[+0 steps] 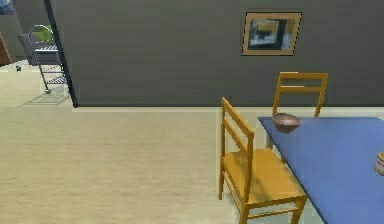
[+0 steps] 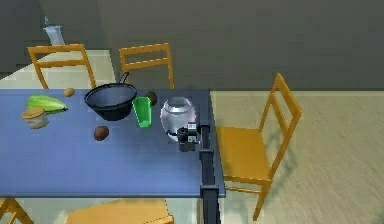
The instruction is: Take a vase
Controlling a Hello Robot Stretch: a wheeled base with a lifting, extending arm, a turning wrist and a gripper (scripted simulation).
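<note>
The glassy vase [image 2: 178,112], if such it is, stands upright just up-left of the gripper [image 2: 185,138] in the arm side view; I cannot tell how the fingers stand.

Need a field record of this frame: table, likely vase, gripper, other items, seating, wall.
table: blue tabletop
vase candidate: pale rounded glassy vessel, standing on the table near its edge
gripper: gripper at the vessel in the arm side view; contact cannot be told
holding: cannot tell
other items: black bowl-shaped pan, green cup, yellow-green leafy vegetable, brown round lump
seating: wooden slat-back chair at the table's end
forward view: brown bowl on the table; framed picture on the grey wall
</note>
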